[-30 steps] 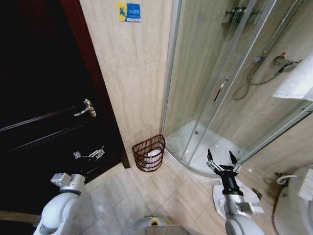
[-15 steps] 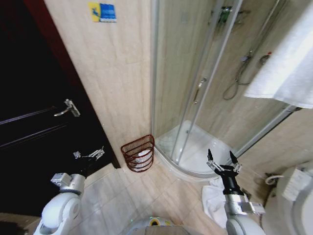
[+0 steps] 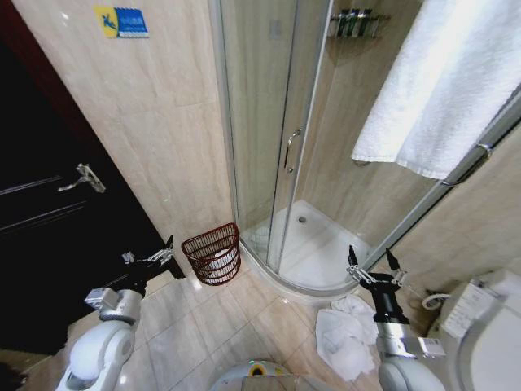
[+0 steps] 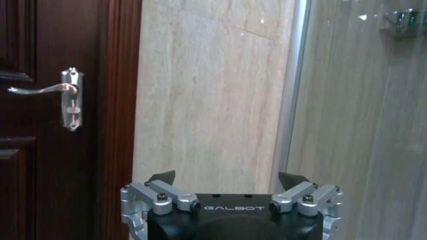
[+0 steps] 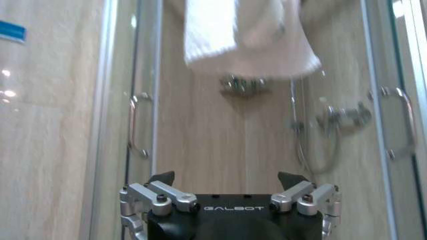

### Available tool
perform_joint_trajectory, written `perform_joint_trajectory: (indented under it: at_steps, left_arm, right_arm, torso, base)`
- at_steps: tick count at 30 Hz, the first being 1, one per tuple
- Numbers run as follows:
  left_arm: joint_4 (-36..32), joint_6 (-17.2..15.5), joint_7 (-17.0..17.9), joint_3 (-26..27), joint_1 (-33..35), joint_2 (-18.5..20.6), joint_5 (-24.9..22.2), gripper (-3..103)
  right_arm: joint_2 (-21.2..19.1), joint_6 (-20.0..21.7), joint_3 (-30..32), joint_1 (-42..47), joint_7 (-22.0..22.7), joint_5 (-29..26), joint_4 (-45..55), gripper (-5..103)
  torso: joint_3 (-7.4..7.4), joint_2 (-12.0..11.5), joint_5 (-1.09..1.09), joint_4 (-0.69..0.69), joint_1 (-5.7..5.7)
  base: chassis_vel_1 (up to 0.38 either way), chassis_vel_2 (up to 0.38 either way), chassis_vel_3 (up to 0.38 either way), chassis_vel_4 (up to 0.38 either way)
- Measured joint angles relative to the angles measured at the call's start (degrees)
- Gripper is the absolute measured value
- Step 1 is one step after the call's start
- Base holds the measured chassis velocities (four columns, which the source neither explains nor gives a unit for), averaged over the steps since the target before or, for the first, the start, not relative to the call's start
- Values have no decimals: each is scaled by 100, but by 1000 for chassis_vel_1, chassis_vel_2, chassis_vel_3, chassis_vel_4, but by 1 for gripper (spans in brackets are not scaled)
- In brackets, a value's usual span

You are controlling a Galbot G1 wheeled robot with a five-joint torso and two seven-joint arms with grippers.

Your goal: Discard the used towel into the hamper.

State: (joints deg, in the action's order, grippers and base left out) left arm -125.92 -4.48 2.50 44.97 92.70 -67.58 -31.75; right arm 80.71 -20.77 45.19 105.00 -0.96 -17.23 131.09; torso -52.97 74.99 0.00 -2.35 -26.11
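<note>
Two towels are in front of me: a clean-looking white one draped over the shower rail (image 3: 440, 90) at about 1 o'clock, and a crumpled white towel on the floor (image 3: 346, 338) at about 2 o'clock, just beside my right arm. I take the floor one for the used towel. It lies in a loose heap on the tiles, close to the curved shower base (image 3: 313, 252) and the toilet (image 3: 488, 326).

From its rumpled folds I judge it soft, limp and light, perhaps damp and so a bit heavier and clingy. It will sag and trail when lifted, so I'd pinch a raised ridge near the middle of the heap rather than an edge, to keep it bunched and short.

My right gripper (image 3: 376, 271) hangs above the heap with its fingers spread wide and nothing between them; the right wrist view shows the same splayed fingers (image 5: 162, 178) facing the shower glass. My left gripper (image 3: 152, 255) is held out at about 9 o'clock by the dark door (image 3: 41, 228), fingers likewise released and empty.

The hamper (image 3: 212, 254) stands on the floor at about 10 o'clock, against the tiled wall beside the shower door, with something pale already inside. Its open top is wide enough that a bunched towel should drop in easily.
</note>
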Motion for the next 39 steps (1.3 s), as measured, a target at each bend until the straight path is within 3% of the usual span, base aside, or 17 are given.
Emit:
perform_joint_trajectory:
  at_steps: [10,29,39]
  left_arm:
    - [1,0,0,-1,0,-1,0,100]
    - [1,0,-1,-1,0,-1,0,100]
    - [1,0,-2,-1,0,-1,0,100]
  right_arm:
    - [-632,900,583,-118,535,-197,1246,100]
    - [-563,788,767,-209,548,-267,1236,100]
    - [-616,732,719,-255,531,-317,1214,100]
  torso:
    - [0,0,0,0,-1]
    - [0,0,-1,0,0]
    - [0,0,3,1,-1]
  base:
    - [11,10,-11,-16]
    - [-9,-9,13,11]
    - [-165,-147,151,180]
